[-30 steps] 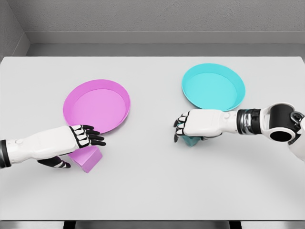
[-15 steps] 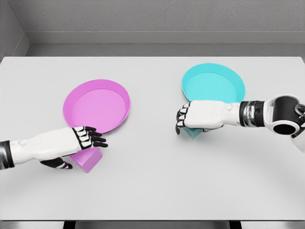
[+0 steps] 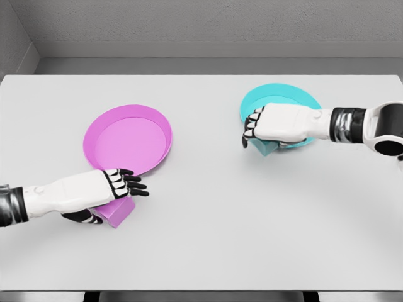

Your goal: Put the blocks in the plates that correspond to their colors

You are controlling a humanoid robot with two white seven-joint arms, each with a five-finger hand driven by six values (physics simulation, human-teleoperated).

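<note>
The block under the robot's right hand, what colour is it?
Cyan, matching the plate beside it. The head view shows the block peeking out beneath the right hand.

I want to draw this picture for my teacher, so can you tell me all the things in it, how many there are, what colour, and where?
table: one, white, fills most of the view
pink plate: one, pink, left half of the table
cyan plate: one, cyan, right half of the table, partly behind the right hand
pink block: one, pink, on the table just in front of the pink plate, under the left hand
cyan block: one, cyan, under the right hand at the near edge of the cyan plate
wall: grey, behind the table
left hand: white with black fingers, open over the pink block
right hand: white with black fingers, gripping the cyan block
</note>
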